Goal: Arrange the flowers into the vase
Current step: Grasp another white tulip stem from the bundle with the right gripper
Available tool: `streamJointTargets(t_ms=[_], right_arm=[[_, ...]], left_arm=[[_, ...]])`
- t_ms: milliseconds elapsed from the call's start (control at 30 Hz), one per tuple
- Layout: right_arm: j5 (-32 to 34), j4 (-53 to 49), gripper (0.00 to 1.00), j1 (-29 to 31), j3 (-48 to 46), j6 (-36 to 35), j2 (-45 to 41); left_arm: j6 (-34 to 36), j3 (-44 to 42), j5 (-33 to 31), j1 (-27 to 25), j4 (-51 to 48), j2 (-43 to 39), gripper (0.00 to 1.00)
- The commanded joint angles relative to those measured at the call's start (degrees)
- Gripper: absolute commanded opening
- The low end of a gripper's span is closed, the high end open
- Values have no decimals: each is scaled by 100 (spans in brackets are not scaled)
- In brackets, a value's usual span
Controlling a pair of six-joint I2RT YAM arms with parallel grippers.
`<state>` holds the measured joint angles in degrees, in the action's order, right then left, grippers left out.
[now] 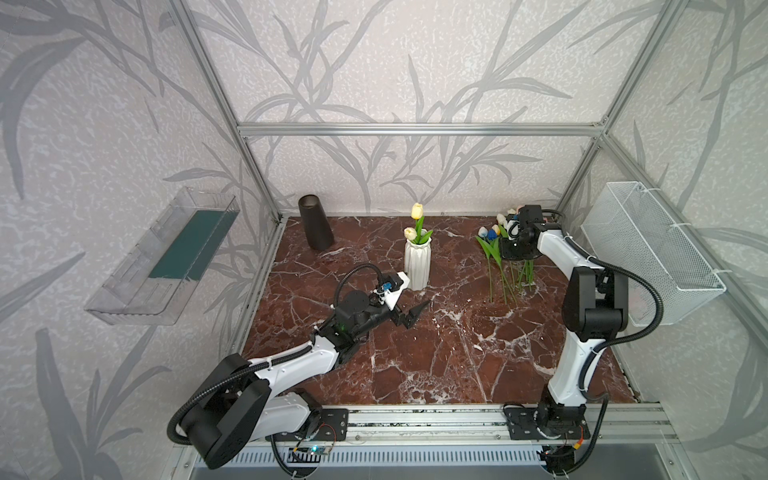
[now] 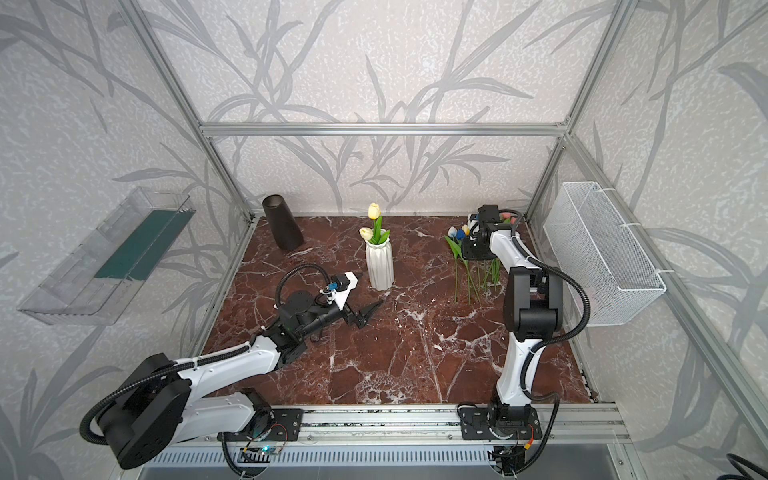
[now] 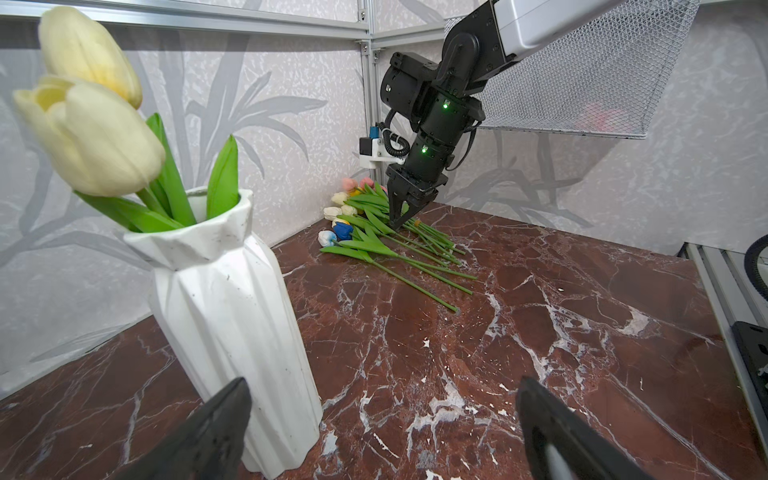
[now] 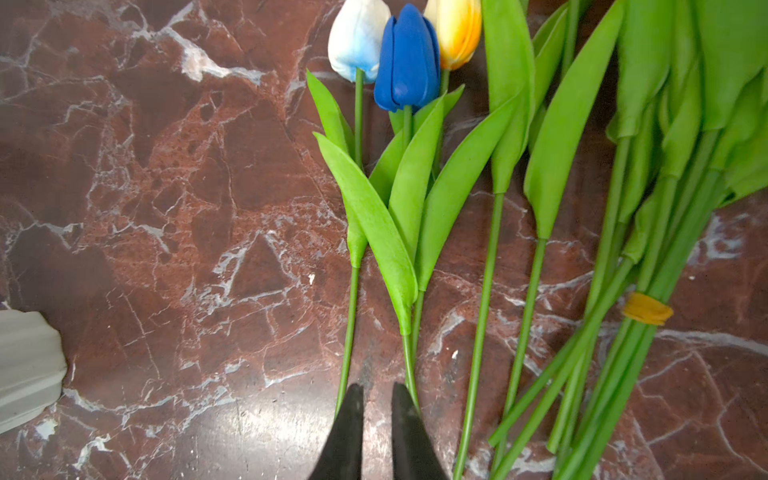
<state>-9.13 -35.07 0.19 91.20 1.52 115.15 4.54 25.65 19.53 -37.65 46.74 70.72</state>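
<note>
Left end effector (image 1: 417, 316) hovers just in front of the white vase (image 1: 417, 266), fingers spread wide, holding nothing, not touching it. The vase stands upright on the desk (image 1: 457, 365) with two cream tulips (image 1: 417, 210) already in it. The remaining flowers (image 3: 376, 248) lie flat on the desk well to the right of the vase, heads toward the back wall and bare stem ends toward the robot. Right end effector (image 4: 376, 388) is down at that pile, tips a little above the desk and fingers a narrow gap apart. Nothing is between them: the white-blue tulip (image 4: 357, 39) stem runs just outside one finger, the blue tulip (image 4: 409, 58) stem just outside the other. Farther from the vase, a bunch is tied with a yellow band (image 4: 646, 308) and would likely lift as one clump. My read is that these are light, with thin springy stems, probably slick, and soft heads that would squash. I'd pinch the bare stem below the leaves and take a loose single. Neighbouring stems lie close, so a double pick is possible. Black vase (image 1: 316, 222) sits beyond and left of the white vase, empty as far as I can see.
</note>
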Motion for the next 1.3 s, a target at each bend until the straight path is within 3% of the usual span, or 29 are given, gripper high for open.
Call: streamJointTargets(t_ms=[0, 300, 667, 800, 900, 1033, 1267], right_arm=[[170, -262, 22, 179, 144, -74, 251], [186, -489, 29, 417, 468, -79, 757], [744, -827, 33, 543, 1209, 131, 1520], [960, -1085, 26, 669, 1497, 145, 1793], [1020, -1082, 15, 727, 1519, 149, 1845], [589, -783, 4, 785, 1304, 46, 1646], [-864, -392, 1, 816, 950, -98, 1065]], left_arm=[[109, -42, -20, -14, 92, 32, 99], [179, -31, -64, -14, 101, 109, 99], [241, -42, -107, -9, 55, 35, 99], [250, -44, -105, -13, 46, 17, 99], [258, -47, -132, -10, 41, 14, 99], [263, -49, -151, -12, 28, -24, 99], [295, -68, -263, -9, 35, -119, 99]])
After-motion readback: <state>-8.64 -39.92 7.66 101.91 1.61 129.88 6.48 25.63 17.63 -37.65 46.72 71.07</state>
